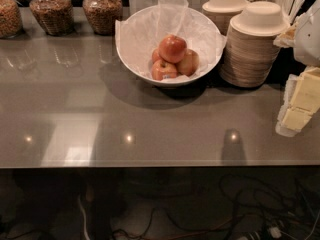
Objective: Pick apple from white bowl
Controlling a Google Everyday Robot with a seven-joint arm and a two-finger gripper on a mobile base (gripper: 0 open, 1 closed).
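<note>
You are looking at a smooth, round white bowl [132, 64] lined with crinkled tissue, sitting by the counter's [150, 129] back edge and cradling glossy red apples [172, 48]. Bare glossy surface is stretching toward the front edge. The gripper [300, 101] is hanging over the right edge; it is parted.

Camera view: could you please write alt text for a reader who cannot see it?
A white bowl lined with tissue paper holds several red apples on a grey counter. The gripper is at the right edge, apart from the bowl, beside stacked tan bowls; three jars stand at back left.
</note>
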